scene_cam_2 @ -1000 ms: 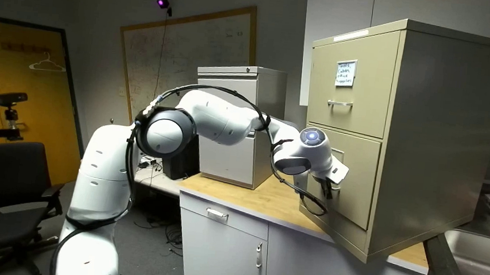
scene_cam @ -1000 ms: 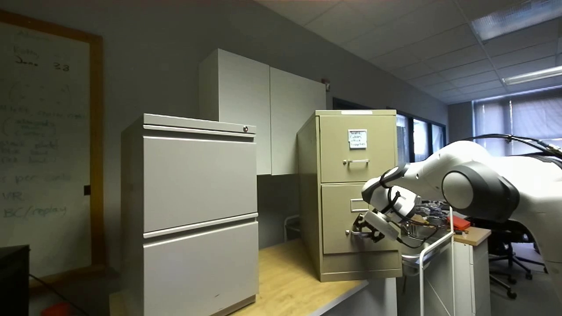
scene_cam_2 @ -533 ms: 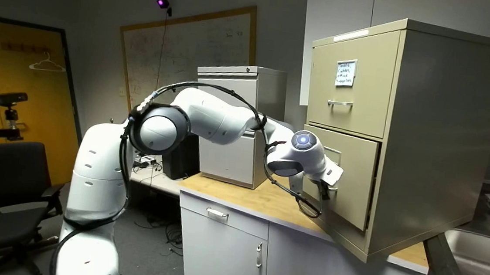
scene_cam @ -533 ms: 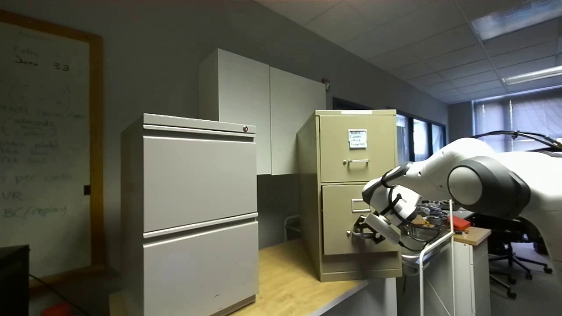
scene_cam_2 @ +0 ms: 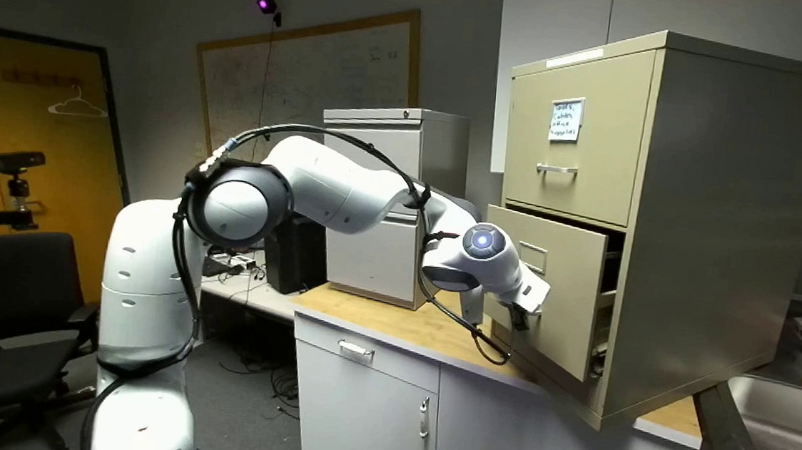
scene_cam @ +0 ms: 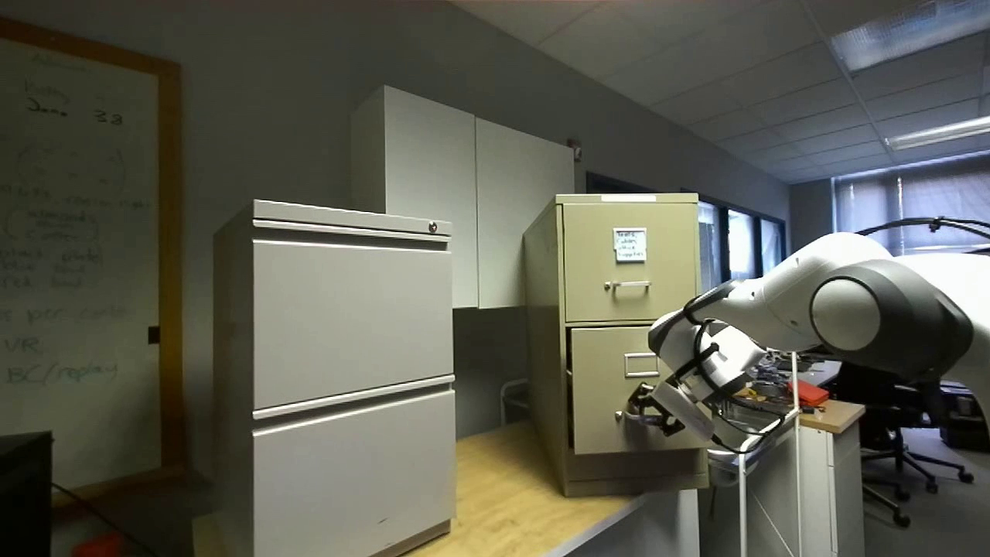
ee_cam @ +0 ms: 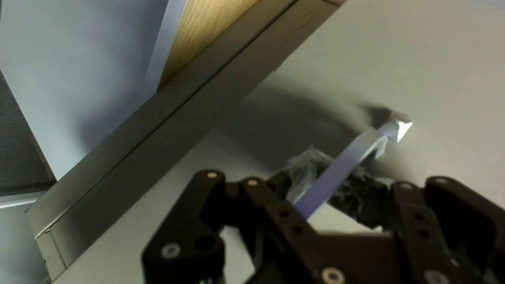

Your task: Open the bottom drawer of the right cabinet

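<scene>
While the tan right cabinet [scene_cam_2: 723, 229] stands on the counter [scene_cam_2: 379, 314], its bottom drawer [scene_cam_2: 567, 299] juts partway out. At the drawer's silver handle [ee_cam: 347, 157], the gripper [ee_cam: 325, 192] holds its black fingers [ee_cam: 369, 207] closed on it, one on either side.

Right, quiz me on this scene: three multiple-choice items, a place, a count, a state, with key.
1. Gripper is at: A) the grey cabinet; B) the handle of the bottom drawer; C) the whiteboard.
2. Drawers showing in the right cabinet: A) two; B) three; C) four.
3. The bottom drawer is: A) shut; B) detached; C) partly open.

1B: the wrist view shows it at that handle.
2A: one upper drawer sits above the bottom one.
3C: its front stands out from the cabinet.
</scene>
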Controlling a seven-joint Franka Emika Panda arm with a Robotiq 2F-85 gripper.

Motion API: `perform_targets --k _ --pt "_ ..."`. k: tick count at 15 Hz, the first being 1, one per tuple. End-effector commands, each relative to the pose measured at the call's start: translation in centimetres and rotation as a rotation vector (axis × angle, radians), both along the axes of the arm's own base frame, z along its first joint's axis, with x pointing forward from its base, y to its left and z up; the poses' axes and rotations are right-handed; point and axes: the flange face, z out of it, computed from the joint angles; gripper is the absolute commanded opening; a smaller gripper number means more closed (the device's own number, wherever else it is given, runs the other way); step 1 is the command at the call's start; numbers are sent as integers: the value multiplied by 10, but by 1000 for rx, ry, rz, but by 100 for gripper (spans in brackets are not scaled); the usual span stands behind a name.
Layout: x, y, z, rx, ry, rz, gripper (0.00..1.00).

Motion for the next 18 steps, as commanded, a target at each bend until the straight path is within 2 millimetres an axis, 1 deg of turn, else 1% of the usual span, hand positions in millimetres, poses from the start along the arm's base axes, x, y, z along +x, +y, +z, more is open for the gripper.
perform_targets --k 1,3,8,18 --pt "-43 46 -34 80 33 127 6" --pt "-57 53 -38 101 18 144 6" --pt "-92 76 -46 158 -11 198 6" --pt "-174 120 -62 267 -31 242 5"
